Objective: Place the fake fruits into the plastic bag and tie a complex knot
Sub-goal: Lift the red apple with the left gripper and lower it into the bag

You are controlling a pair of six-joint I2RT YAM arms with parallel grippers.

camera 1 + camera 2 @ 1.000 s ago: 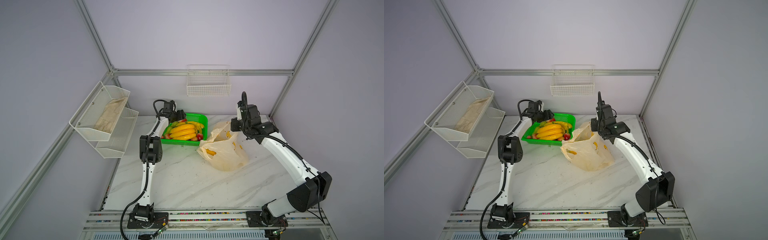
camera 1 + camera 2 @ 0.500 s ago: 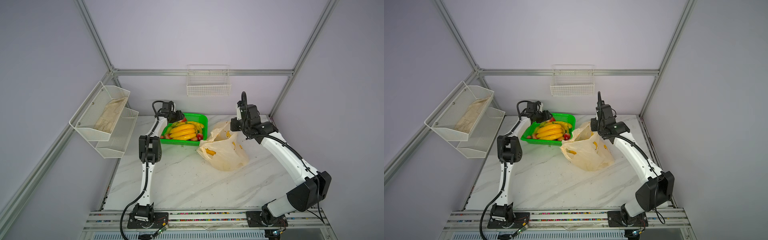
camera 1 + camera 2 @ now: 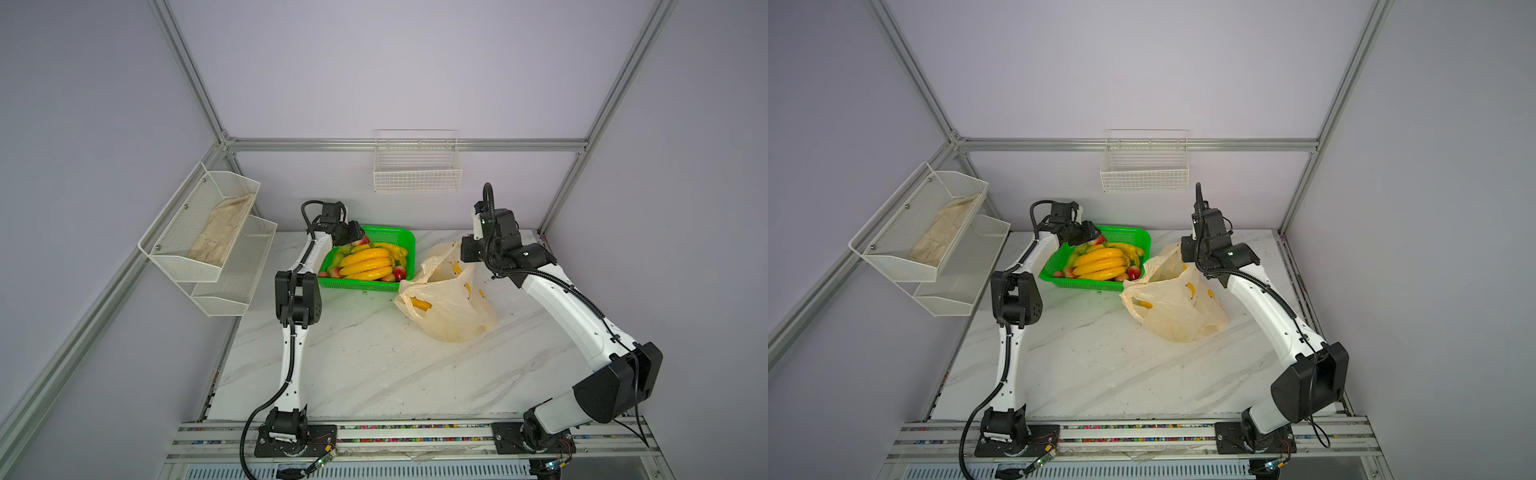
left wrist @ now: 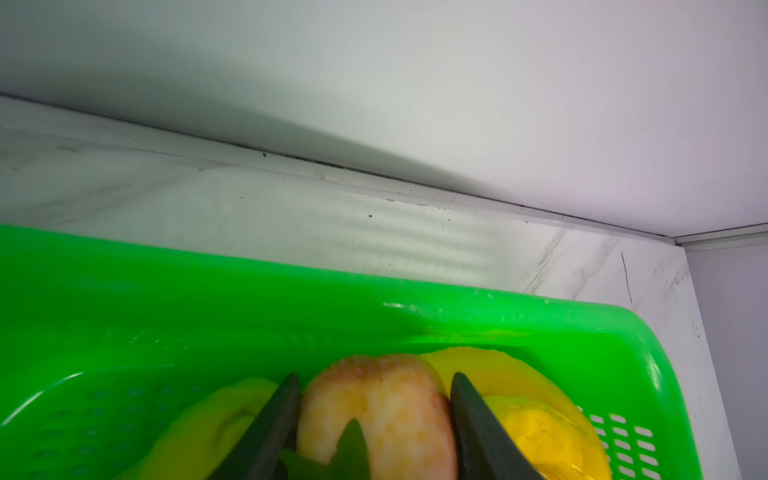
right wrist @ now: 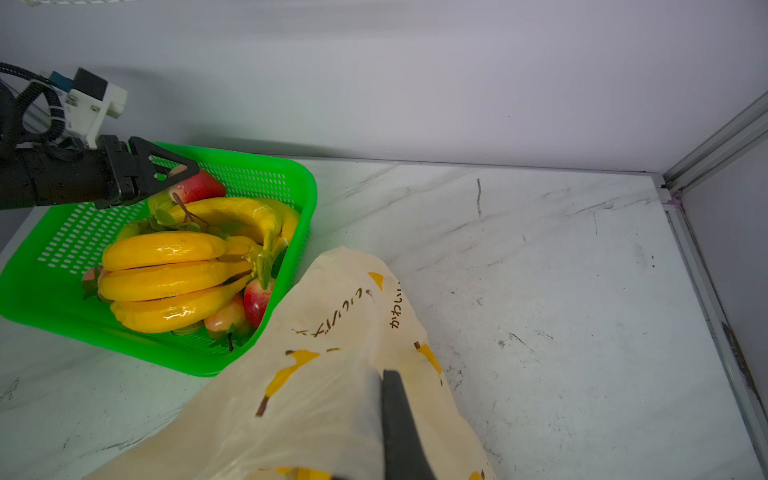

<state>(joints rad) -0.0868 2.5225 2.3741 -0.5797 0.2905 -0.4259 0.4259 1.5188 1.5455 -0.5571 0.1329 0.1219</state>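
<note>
My left claw (image 4: 375,380) is closed on both flanks of a red-pink apple (image 4: 374,419), at the 11 o'clock corner of the basket (image 3: 365,284) as seen from above. My right claw (image 3: 465,254) is pinched shut on the rim of the bag (image 3: 446,303), holding its mouth up. The bag sits on the bench (image 3: 374,365) at the basket's 4 o'clock. Bananas (image 3: 368,262) lie in the basket.

Risks:
- The glossy apple may squirt from my grip.
- Its leaves may snag neighbouring fruit.
- The thin film may slip, collapsing the mouth.
</note>
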